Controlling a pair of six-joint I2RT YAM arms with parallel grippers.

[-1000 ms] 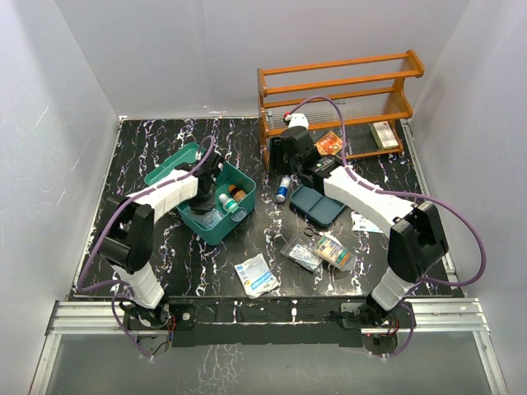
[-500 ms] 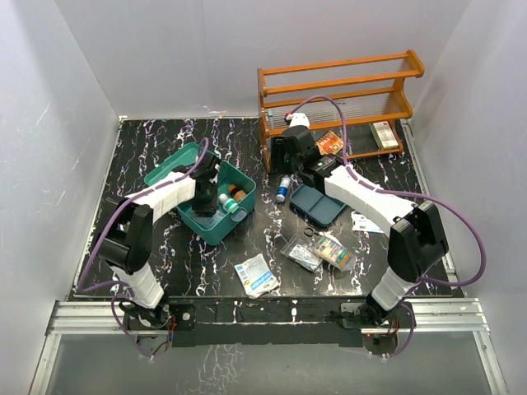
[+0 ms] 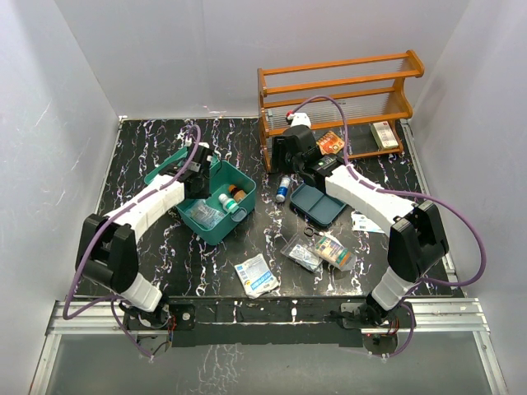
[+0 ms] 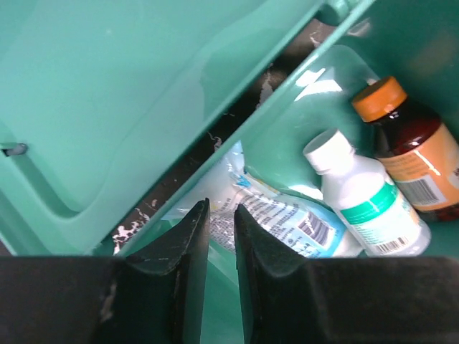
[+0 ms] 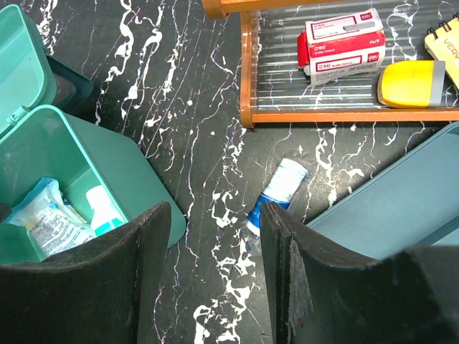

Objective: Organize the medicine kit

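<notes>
The medicine kit [image 3: 216, 233] is a teal-green box standing open at left centre, its lid [image 3: 169, 169] folded back. Inside lie a brown bottle with an orange cap [image 4: 416, 147], a white bottle with a green label [image 4: 366, 197] and a printed sachet [image 4: 287, 215]. My left gripper [image 3: 200, 177] hangs over the kit's rear rim by the hinge; its fingers [image 4: 222, 215] are shut and empty. My right gripper [image 3: 284, 169] is open and empty above the table, just behind a blue-and-white tube [image 5: 280, 192] that lies between kit and tray.
An orange wooden rack [image 3: 338, 99] at the back holds a red-and-white box [image 5: 341, 41] and a yellow item [image 5: 414, 82]. A dark blue-teal tray [image 3: 317, 204] lies at centre right. A sachet [image 3: 257, 274], a clear bag [image 3: 300, 251] and a small colourful box [image 3: 333, 251] lie near the front.
My left gripper has lifted out of the kit and drawn back toward the lid hinge. The right arm has not moved.
</notes>
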